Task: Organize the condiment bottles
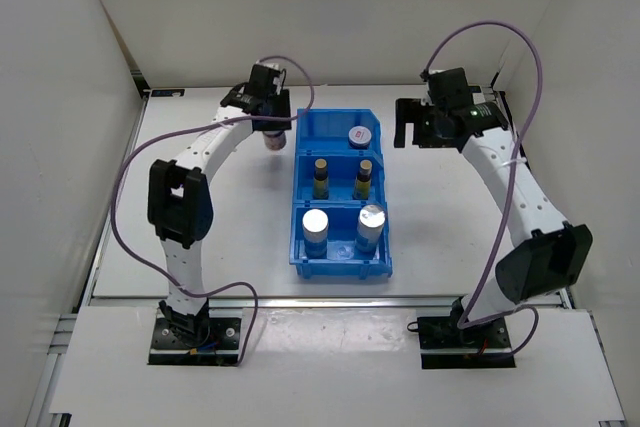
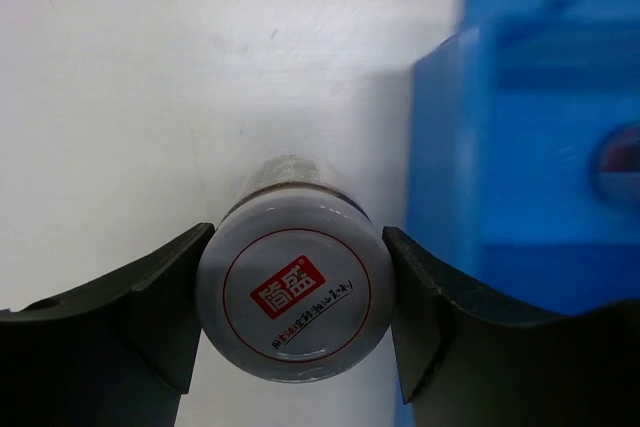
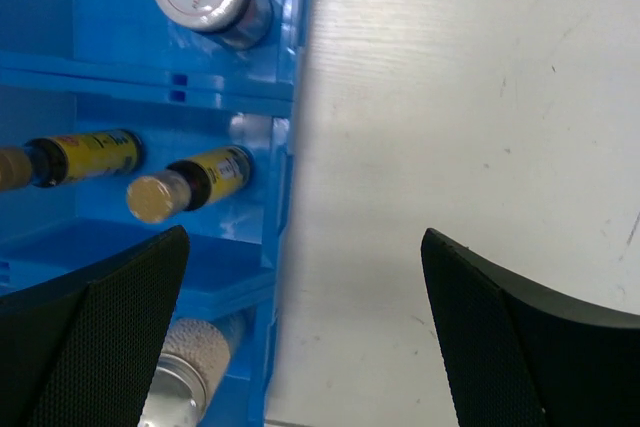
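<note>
My left gripper [image 1: 273, 130] is shut on a squat dark jar [image 2: 292, 287] with a white lid and red logo, held just left of the blue bin [image 1: 303, 247] at its far end; both fingers [image 2: 150, 317] press the lid. In the bin, the far compartment holds the other jar [image 1: 361, 135], the middle holds two slim brown yellow-labelled bottles [image 1: 321, 178] [image 1: 364, 178], the near holds two white-blue silver-topped cylinders [image 1: 316, 228] [image 1: 370, 224]. My right gripper [image 1: 405, 134] is open and empty, above the table right of the bin.
White walls close in the table on the left, back and right. The bin's wall [image 2: 520, 147] stands close on the right of the held jar. In the right wrist view the bin's right wall [image 3: 285, 147] lies left of bare table.
</note>
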You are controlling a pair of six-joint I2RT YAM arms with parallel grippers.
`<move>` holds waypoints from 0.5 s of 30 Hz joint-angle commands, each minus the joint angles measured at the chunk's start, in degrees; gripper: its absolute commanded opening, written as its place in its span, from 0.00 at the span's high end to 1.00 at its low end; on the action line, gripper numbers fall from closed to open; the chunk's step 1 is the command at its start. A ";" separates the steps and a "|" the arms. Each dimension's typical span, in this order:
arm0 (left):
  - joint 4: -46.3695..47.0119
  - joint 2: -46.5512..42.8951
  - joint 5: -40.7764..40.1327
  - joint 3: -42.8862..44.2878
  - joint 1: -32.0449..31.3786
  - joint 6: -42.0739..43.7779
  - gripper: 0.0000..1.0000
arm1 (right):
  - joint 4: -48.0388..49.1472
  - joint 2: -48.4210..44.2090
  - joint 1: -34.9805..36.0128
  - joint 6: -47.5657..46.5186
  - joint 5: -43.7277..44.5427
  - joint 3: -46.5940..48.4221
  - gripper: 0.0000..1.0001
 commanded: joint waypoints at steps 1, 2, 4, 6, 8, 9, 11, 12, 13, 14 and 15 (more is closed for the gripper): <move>2.02 -9.55 -2.43 10.97 -3.80 2.12 0.76 | 1.64 -4.78 -1.35 3.08 0.48 -3.38 0.00; 2.01 -9.55 -2.44 12.37 -3.81 2.12 0.76 | 1.65 -5.40 -1.36 3.08 -0.04 -4.44 0.00; 2.01 -7.54 -1.83 16.32 -5.47 3.26 0.75 | 1.65 -6.55 -1.36 3.61 -0.05 -6.89 0.00; 1.48 -4.30 -1.13 18.88 -6.70 3.87 0.73 | 1.65 -8.04 -1.36 3.61 -0.05 -8.04 0.00; 0.95 -1.83 0.10 21.95 -8.29 4.49 0.73 | 1.65 -8.65 -1.36 3.61 -1.18 -8.83 0.00; 0.95 -0.60 0.11 22.75 -8.29 4.49 0.72 | 1.65 -9.36 -1.36 3.61 -1.19 -9.36 0.00; 0.95 2.65 3.09 24.42 -8.91 3.89 0.70 | 0.94 -10.58 -1.36 4.14 -1.71 -10.06 0.00; 0.95 3.88 4.05 24.95 -8.91 3.18 0.68 | 0.94 -11.12 -1.36 4.14 -2.32 -10.07 0.00; 0.43 6.25 5.28 25.57 -8.91 3.18 0.68 | 0.94 -12.25 -1.36 4.14 -2.33 -11.03 0.00; 0.43 7.23 5.29 25.57 -9.52 2.57 0.68 | 0.94 -12.87 -1.36 4.14 -2.85 -11.99 0.00; 0.43 8.11 5.29 26.27 -9.52 2.56 0.68 | 0.94 -13.58 -1.36 4.66 -2.86 -12.70 0.00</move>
